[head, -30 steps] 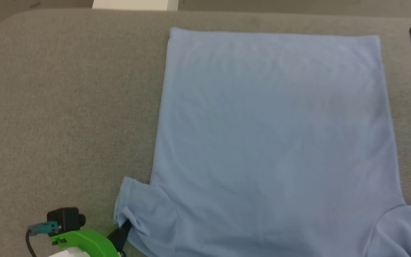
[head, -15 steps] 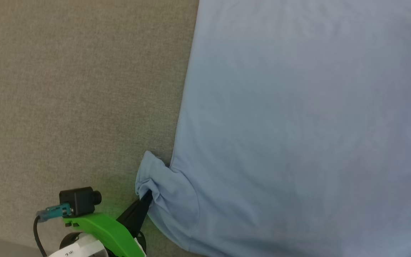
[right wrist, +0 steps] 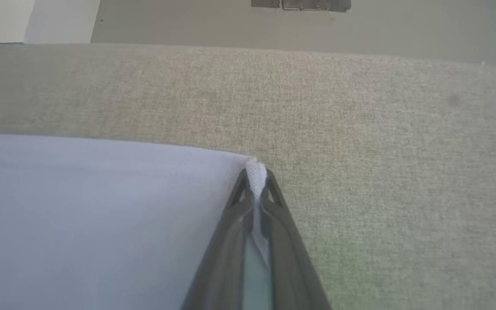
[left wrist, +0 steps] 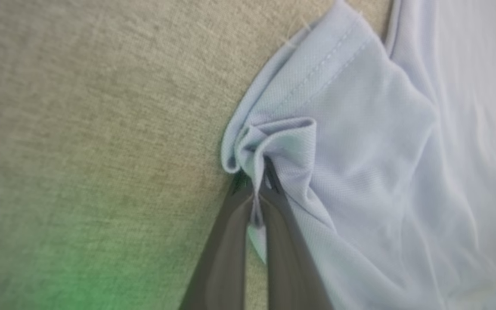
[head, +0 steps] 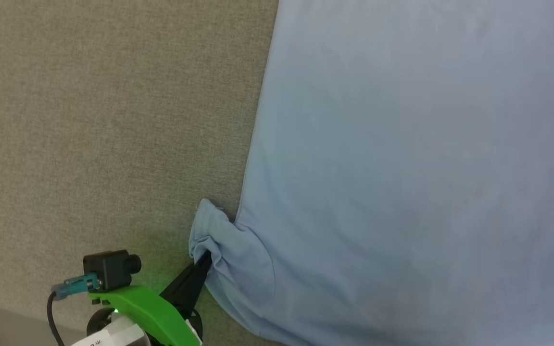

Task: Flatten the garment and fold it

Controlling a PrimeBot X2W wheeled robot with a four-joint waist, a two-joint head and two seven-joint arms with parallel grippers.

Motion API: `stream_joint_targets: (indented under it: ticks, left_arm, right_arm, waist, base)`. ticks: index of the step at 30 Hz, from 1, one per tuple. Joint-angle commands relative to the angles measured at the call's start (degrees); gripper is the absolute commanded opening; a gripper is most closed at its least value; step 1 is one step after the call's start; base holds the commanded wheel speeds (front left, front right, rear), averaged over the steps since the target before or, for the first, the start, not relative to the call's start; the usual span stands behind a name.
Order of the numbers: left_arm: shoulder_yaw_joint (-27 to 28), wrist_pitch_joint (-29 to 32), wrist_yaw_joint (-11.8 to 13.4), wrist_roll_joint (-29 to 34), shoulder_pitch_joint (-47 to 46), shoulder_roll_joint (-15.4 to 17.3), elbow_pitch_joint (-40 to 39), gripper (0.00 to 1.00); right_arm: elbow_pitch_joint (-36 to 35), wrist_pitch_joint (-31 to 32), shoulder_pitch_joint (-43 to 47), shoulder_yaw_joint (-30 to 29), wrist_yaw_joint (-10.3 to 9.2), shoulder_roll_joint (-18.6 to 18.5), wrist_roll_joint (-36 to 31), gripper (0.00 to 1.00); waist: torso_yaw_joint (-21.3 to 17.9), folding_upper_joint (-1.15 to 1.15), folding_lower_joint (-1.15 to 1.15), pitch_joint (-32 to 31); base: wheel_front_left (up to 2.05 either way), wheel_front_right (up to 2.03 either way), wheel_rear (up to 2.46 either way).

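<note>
Fingers (left wrist: 226,249) of left gripper (head: 204,262) pinched tight on bunched sleeve hem of light blue knit polo shirt (head: 402,168), same as a second ago. Now clamped on a corner of the shirt's straight bottom hem: right gripper (right wrist: 255,183), wide open and clear of the cloth a second earlier. Shirt body spread flat on grey-beige woven surface (head: 104,120). Head camera shifted closer since.

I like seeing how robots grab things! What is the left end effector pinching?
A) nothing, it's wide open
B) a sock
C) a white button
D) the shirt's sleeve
D: the left wrist view shows the left end effector shut on the bunched sleeve of the light blue shirt.
</note>
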Motion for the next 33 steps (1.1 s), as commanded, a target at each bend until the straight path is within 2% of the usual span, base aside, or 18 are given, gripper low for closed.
stream_joint_targets:
  ticks: [1, 4, 8, 12, 14, 19, 28, 33]
  left_arm:
    - [0.6, 0.9, 2.4, 1.1, -1.8, 0.0, 5.2, 0.00]
    - [1.1, 0.3, 2.6, 0.9, -1.0, 0.1, 5.2, 0.00]
    - [1.3, 0.3, 2.8, 0.8, 0.1, 0.3, 5.3, 0.00]
    - [1.9, 0.7, 3.5, 0.8, 1.4, 1.1, 5.0, 0.00]
    - [2.3, 1.1, 3.8, 0.8, 2.4, 1.6, 4.8, 0.00]
    - [2.9, 2.1, 4.6, 0.5, 4.5, 2.5, 3.8, 0.00]
    - [3.2, 3.8, 5.8, 0.6, 6.5, 3.7, 1.7, 0.00]
    - [3.0, 4.2, 6.2, 0.8, 6.8, 3.8, 1.0, 0.00]
  right_arm:
    - [-1.1, -3.7, 3.2, 0.6, -0.08, 0.4, 1.0, 0.00]
    - [-4.3, -15.0, 8.0, 2.4, -0.08, 0.3, 1.9, 0.00]
    - [-6.6, -25.5, 15.7, 2.3, -0.08, 0.4, 2.7, 0.00]
    - [-8.9, -31.5, 24.0, 2.2, -0.08, 0.4, 2.8, 0.00]
    - [-9.7, -32.2, 28.0, 1.6, -0.08, 0.9, 2.7, 0.00]
    - [-12.3, -28.2, 37.5, -2.5, -0.08, 3.2, 2.5, 0.00]
    - [-20.0, -11.3, 51.2, -9.7, -0.08, 9.7, 4.2, 0.00]
    - [-21.1, -3.3, 55.0, -11.7, -0.08, 12.7, 3.8, 0.00]
  waist:
    - [-0.6, 0.00, 0.00, -1.4]
    - [-1.9, 0.00, 0.00, -4.0]
    - [-3.2, 0.00, 0.00, -8.2]
    - [-5.5, 0.00, 0.00, -12.7]
    - [-6.7, 0.00, 0.00, -14.9]
    - [-9.3, 0.00, 0.00, -19.2]
    - [-12.6, 0.00, 0.00, -22.6]
    - [-13.1, 0.00, 0.00, -22.7]
  base:
    - [0.00, 0.00, 0.00]
    - [0.00, 0.00, 0.00]
    - [0.00, 0.00, 0.00]
    - [0.00, 0.00, 0.00]
    - [0.00, 0.00, 0.00]
    - [0.00, 0.00, 0.00]
    - [0.00, 0.00, 0.00]
    - [0.00, 0.00, 0.00]
